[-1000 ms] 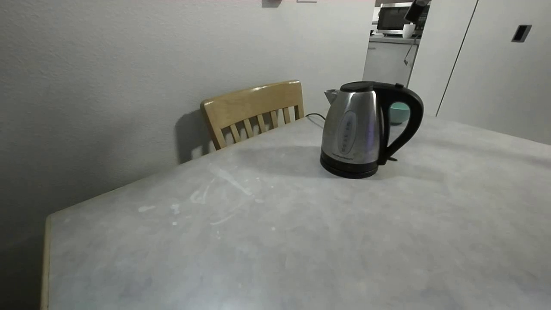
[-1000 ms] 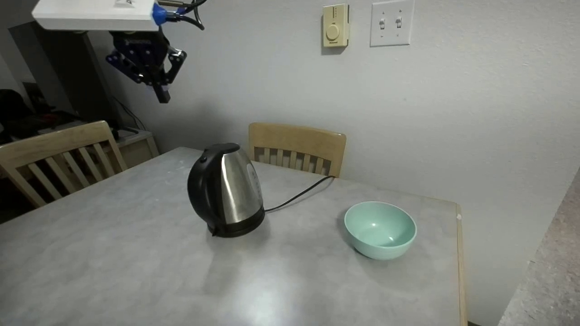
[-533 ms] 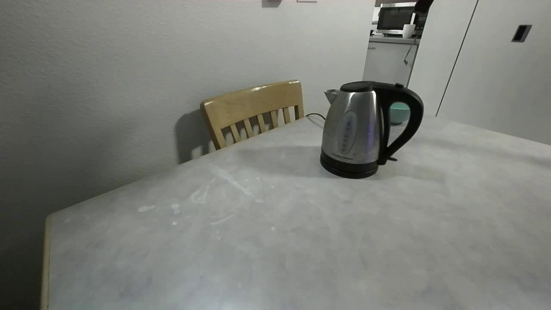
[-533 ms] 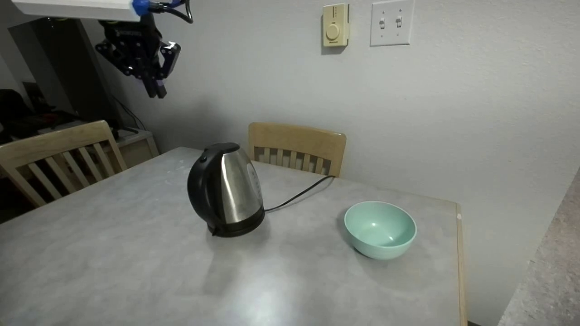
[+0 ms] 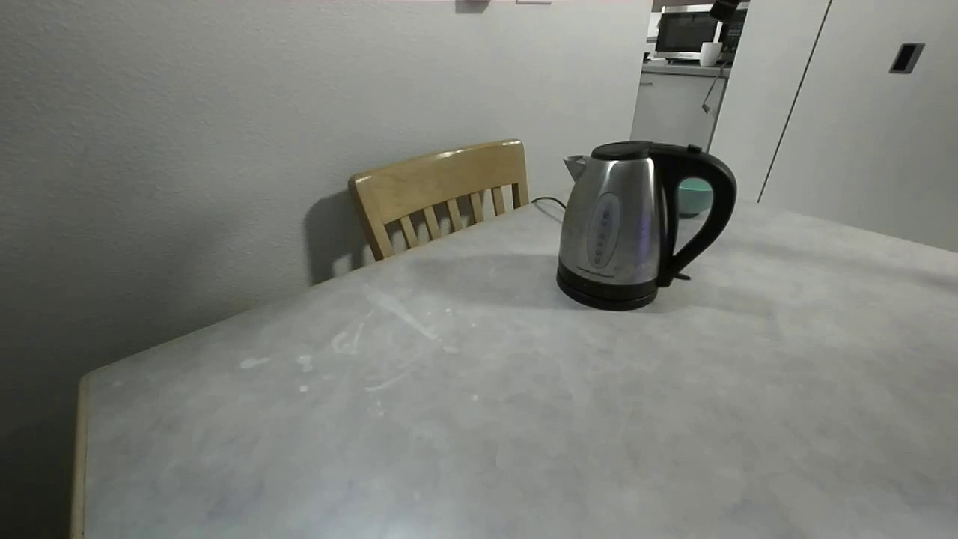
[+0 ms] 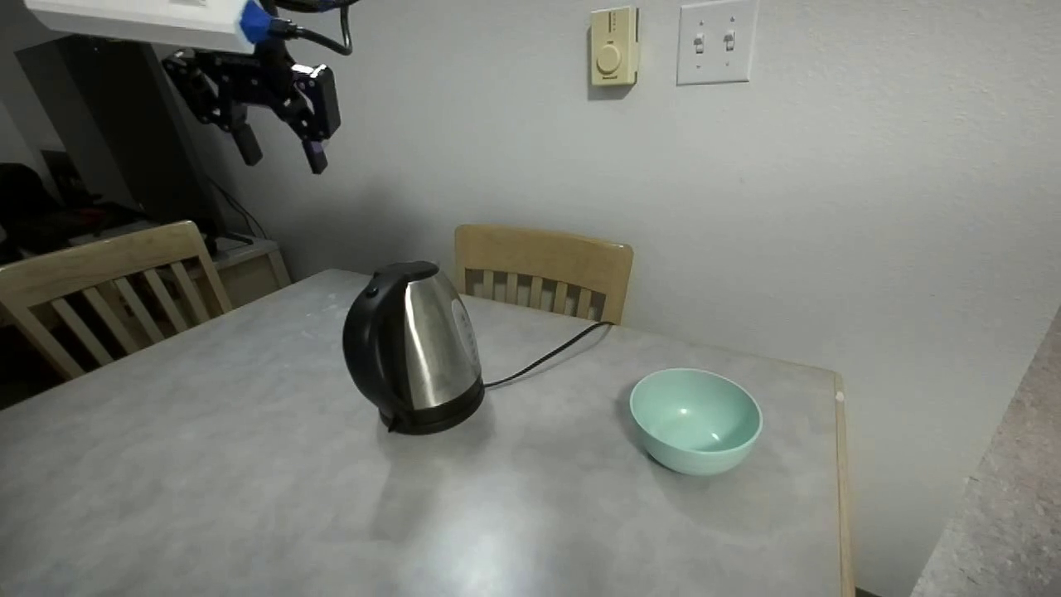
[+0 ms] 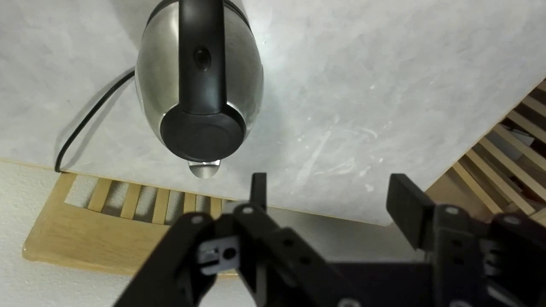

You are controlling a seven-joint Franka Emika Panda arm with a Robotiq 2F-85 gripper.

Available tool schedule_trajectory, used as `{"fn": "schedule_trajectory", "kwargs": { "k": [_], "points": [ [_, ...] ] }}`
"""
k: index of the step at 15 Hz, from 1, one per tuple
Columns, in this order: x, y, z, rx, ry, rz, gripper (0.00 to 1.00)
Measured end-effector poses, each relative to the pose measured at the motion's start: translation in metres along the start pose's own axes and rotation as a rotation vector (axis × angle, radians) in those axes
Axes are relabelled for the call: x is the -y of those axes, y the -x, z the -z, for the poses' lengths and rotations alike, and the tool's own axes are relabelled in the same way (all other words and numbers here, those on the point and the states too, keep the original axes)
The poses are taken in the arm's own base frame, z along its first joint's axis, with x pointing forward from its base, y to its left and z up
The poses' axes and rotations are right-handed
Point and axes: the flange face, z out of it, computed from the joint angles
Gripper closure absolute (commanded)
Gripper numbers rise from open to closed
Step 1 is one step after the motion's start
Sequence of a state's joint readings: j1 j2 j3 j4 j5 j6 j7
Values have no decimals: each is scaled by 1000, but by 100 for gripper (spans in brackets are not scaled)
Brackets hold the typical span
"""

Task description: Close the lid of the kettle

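Observation:
The steel kettle [image 5: 636, 224] stands upright on the table, its black loop handle [image 6: 365, 348] turned away from the spout. Its round black lid [image 7: 202, 134] lies flat over the top opening, level with the rim; the lid [image 5: 620, 151] looks flush in an exterior view too. High above the table, in an exterior view, my gripper [image 6: 283, 159] hangs apart from the kettle [image 6: 435, 348], fingers spread and nothing between them. In the wrist view the gripper [image 7: 327, 183] is open, with the kettle's spout [image 7: 204, 169] off to the left of its fingers.
A mint-green bowl [image 6: 695, 423] sits on the table [image 6: 249, 464] beyond the kettle. The kettle's black cord [image 6: 551, 356] runs to the table's wall-side edge. Wooden chairs stand at the table: one chair [image 5: 441, 180] by the wall, another chair [image 6: 116, 282] at the end.
My gripper's fingers have parted from shut to wide open. The arm has shifted slightly up and to the left in an exterior view. Kettle, lid and bowl have stayed put.

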State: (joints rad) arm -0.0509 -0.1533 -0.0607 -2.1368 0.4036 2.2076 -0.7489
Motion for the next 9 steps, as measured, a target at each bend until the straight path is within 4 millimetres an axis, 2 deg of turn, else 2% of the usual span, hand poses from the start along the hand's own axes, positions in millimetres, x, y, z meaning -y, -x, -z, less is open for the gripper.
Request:
{"fn": "schedule_trajectory", "kwargs": {
  "k": [9],
  "points": [
    [8, -5, -14, -116, -13, -67, 0]
  ]
}}
